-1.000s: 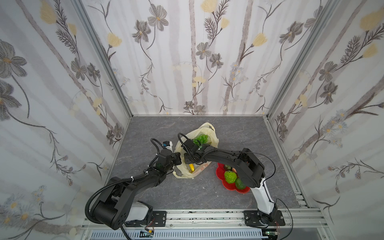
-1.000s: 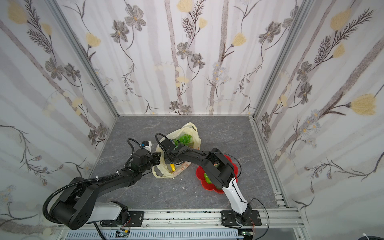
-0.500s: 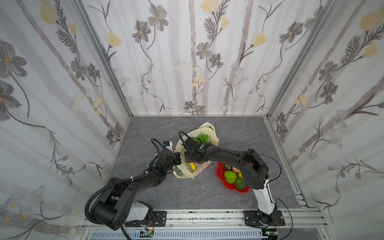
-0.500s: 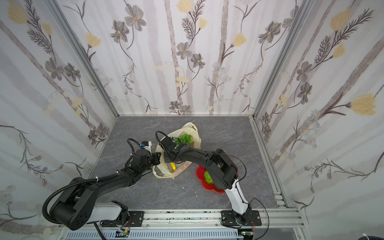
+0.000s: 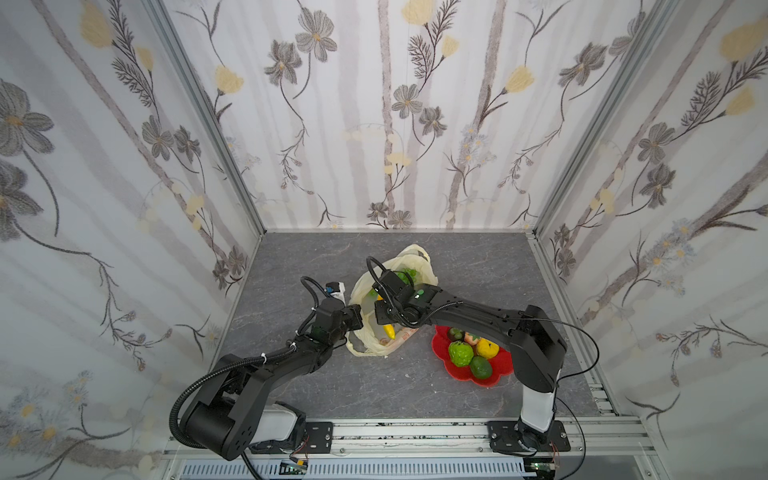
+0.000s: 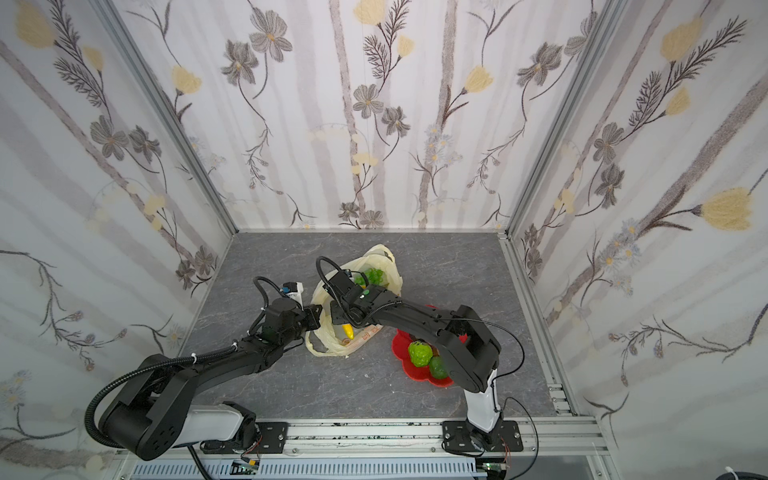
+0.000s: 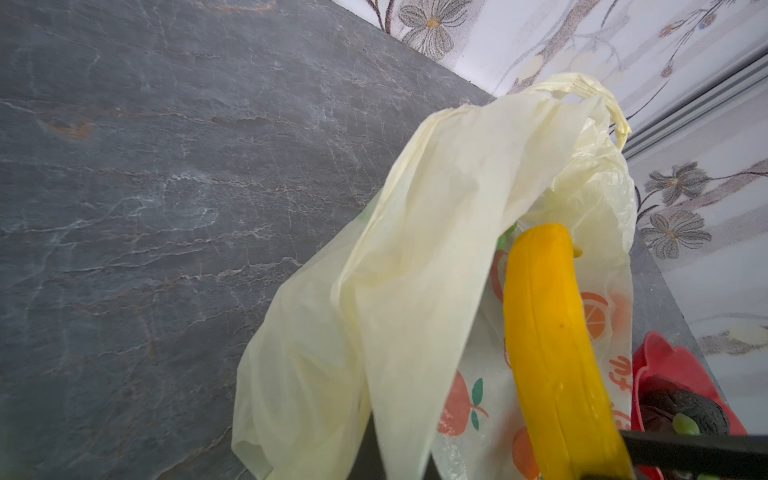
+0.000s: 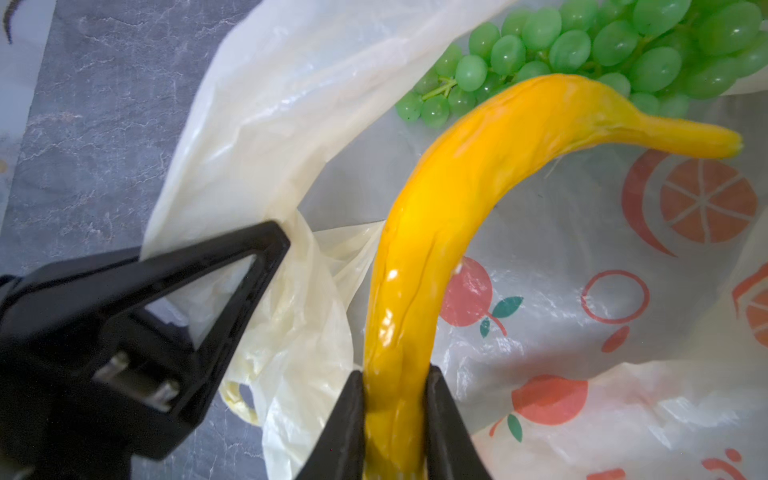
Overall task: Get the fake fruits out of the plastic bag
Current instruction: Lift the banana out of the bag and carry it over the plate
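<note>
The right gripper (image 8: 395, 415) squeezes the long yellow plastic banana (image 8: 457, 199) around its middle; it looks light, hard and slippery. Beside it, the left gripper (image 5: 356, 315) pinches the thin pale-yellow plastic bag (image 8: 266, 104).

Behind the plastic bag (image 5: 365, 343) we log bare tabletop (image 5: 316, 257) out to the back wall (image 5: 374, 166): little room for an approach. In front of the bag the surface is likewise bare, between the two arms. Just right of the bag stands the red plate (image 5: 500, 368), heaped with fake fruits (image 5: 461, 353). The right arm (image 5: 473, 313) bridges low from the bag's mouth across the plate, barring that side. At the bag's left rim the left gripper (image 5: 357, 316) pinches the film. Inside the mouth the right gripper (image 8: 395, 390) clamps the banana (image 8: 457, 199), filling the middle. The grape bunch (image 8: 582, 50) lies past it, deeper in the bag.
</note>
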You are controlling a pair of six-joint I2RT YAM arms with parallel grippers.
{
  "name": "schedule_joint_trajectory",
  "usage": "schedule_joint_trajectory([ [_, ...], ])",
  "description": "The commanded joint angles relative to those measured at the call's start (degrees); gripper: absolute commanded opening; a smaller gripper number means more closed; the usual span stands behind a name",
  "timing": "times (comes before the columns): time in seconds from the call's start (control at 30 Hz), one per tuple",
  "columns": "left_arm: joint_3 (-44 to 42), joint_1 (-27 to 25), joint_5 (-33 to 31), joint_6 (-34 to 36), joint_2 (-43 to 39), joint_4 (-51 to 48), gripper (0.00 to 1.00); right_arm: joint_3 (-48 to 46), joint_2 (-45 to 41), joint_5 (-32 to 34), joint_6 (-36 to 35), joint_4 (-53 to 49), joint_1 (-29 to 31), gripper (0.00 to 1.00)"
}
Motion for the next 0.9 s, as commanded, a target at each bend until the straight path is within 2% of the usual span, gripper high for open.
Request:
schedule_joint_trajectory([
  [0.0,0.1,0.0,-0.4,-0.1,0.0,1.1,0.00,-1.3,-2.9,0.4,0.4,0.7,0.6,0.21],
  [0.43,0.0,0.0,-0.7,-0.1,-0.4,1.1,0.00,-11.2,-15.0,5.4,2.8,-2.3,2.2,0.19],
  [0.87,0.1,0.0,-0.8,-0.1,-0.3,1.1,0.00,-23.3,-27.2,9.6,7.6,-3.7,0.8,0.19],
])
